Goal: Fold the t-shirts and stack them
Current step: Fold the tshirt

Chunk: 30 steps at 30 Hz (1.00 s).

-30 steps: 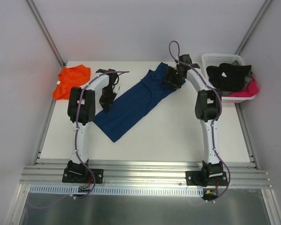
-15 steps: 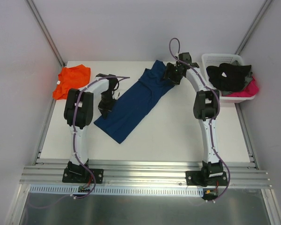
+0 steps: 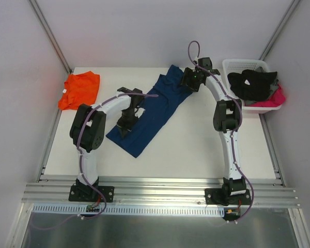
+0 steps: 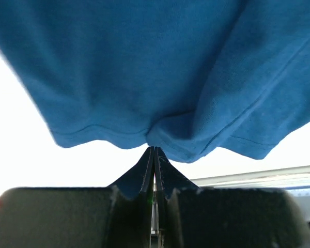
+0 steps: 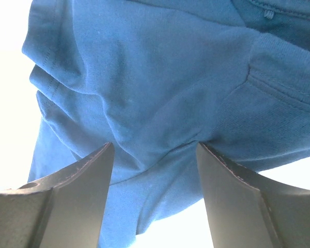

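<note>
The navy blue t-shirt point(image 3: 156, 107) lies in a long diagonal strip across the middle of the table, folded lengthwise. My left gripper point(image 3: 126, 125) is at its near left edge and is shut on the hem point(image 4: 154, 140), which bunches at the fingertips. My right gripper point(image 3: 189, 82) is at the strip's far right end, by the collar. Its fingers point(image 5: 88, 170) are partly open, with the navy cloth point(image 5: 155, 88) between and under them. The orange t-shirt point(image 3: 80, 89) lies crumpled at the far left corner, away from both grippers.
A white basket point(image 3: 232, 66) holding black and pink clothes stands at the far right corner. The white table point(image 3: 196, 139) is walled on the left, back and right. A metal rail point(image 3: 160, 188) runs along the near edge.
My left gripper has moved right and a little nearer, taking the shirt's near end with it. The strip now lies steeper. The right gripper has stayed near the collar end.
</note>
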Each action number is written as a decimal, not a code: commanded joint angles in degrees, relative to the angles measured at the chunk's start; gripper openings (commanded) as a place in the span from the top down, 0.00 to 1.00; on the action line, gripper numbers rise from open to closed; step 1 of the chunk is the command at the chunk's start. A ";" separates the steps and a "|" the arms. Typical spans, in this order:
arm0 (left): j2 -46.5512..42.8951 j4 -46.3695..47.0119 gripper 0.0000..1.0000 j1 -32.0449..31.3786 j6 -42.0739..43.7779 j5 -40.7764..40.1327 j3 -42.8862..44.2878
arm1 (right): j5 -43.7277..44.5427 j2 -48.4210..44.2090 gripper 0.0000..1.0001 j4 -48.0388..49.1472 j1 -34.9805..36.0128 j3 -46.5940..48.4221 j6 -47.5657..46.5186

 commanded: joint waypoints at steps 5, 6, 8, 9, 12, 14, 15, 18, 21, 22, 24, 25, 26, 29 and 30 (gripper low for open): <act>-3.03 -0.01 1.00 2.48 1.04 -6.76 6.57 | -0.42 -3.30 0.31 0.43 0.06 -0.57 0.12; -2.59 0.26 1.00 3.10 1.04 -6.85 6.75 | -0.33 -3.39 0.31 0.25 0.06 -0.83 0.04; -1.01 0.61 1.00 5.29 0.95 -6.77 7.01 | -0.51 -3.21 0.31 0.25 -0.02 -0.84 0.04; -0.57 0.78 1.00 6.08 1.13 -6.77 7.53 | -0.33 -3.13 0.31 0.25 -0.11 -0.75 -0.05; 1.89 0.87 1.00 9.42 1.57 -6.85 9.46 | -0.33 -2.69 0.31 0.43 -0.20 -0.40 -0.14; 3.56 1.05 1.00 11.53 1.74 -7.03 10.61 | -0.42 -2.51 0.31 0.43 -0.20 -0.31 -0.23; 4.26 0.96 1.00 12.15 1.92 -7.20 11.57 | -0.42 -2.34 0.31 0.43 -0.37 -0.31 -0.14; 6.55 1.14 1.00 14.00 2.18 -7.47 13.42 | -0.51 -2.25 0.31 0.51 -0.37 -0.22 0.04; 8.57 1.05 1.00 14.61 2.45 -7.38 14.30 | -0.42 -2.16 0.31 0.60 -0.29 -0.22 0.12; 9.36 0.96 1.00 14.62 2.54 -7.12 14.31 | -0.51 -2.07 0.31 0.52 -0.37 -0.22 0.12; 10.33 0.96 1.00 14.70 2.45 -6.68 14.22 | -0.59 -2.07 0.31 0.60 -0.37 -0.22 0.21; 10.68 0.87 1.00 14.62 2.54 -6.33 14.04 | -0.68 -1.98 0.31 0.60 -0.46 -0.13 0.13; 11.03 0.79 1.00 14.62 2.62 -6.15 14.04 | -0.68 -1.98 0.31 0.60 -0.46 -0.22 0.21; 11.39 0.35 1.00 14.62 2.54 -5.28 13.43 | -0.68 -1.90 0.31 0.60 -0.64 -0.22 0.30; 11.39 0.26 1.00 14.62 2.36 -5.01 12.82 | -0.68 -1.89 0.31 0.69 -0.73 -0.22 0.30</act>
